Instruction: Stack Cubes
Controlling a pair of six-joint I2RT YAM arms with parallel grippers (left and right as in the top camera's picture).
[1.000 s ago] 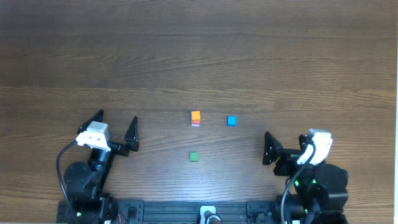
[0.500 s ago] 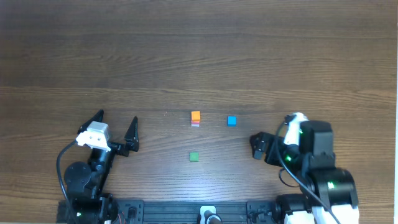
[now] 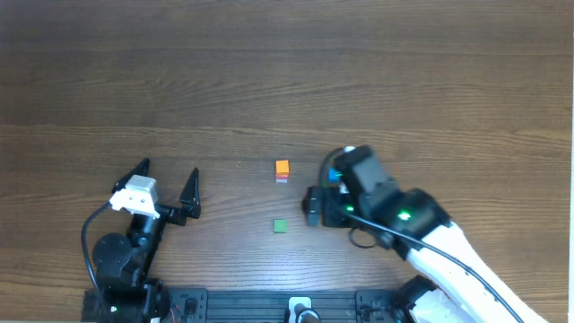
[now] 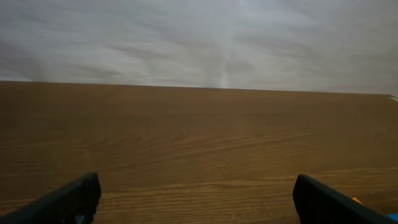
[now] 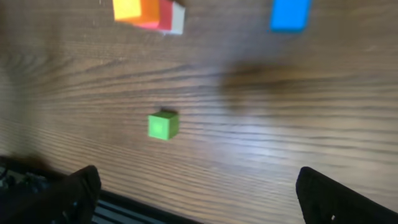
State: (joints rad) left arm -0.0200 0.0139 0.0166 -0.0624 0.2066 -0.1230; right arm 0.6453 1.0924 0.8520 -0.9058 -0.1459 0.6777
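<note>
A small stack [image 3: 282,170] with an orange cube on top and red and white showing under it stands mid-table; it appears too in the right wrist view [image 5: 147,11]. A green cube [image 3: 280,226] [image 5: 163,125] lies alone nearer the arms. The blue cube [image 3: 334,175] [image 5: 290,14] sits right of the stack, partly covered by my right arm. My right gripper [image 3: 314,206] [image 5: 196,202] hovers open, lifted, between blue and green cubes, holding nothing. At the lower left, my left gripper [image 3: 166,182] [image 4: 199,208] is open and holds nothing.
The wooden table [image 3: 287,81] stretches bare across the far half. Both arm bases and a black rail [image 3: 287,305] line the near edge. A pale wall [image 4: 199,37] rises beyond the table's far edge in the left wrist view.
My right arm has swung from its resting place at the lower right toward the middle, now partly covering the blue cube. The left arm and the cubes have not moved.
</note>
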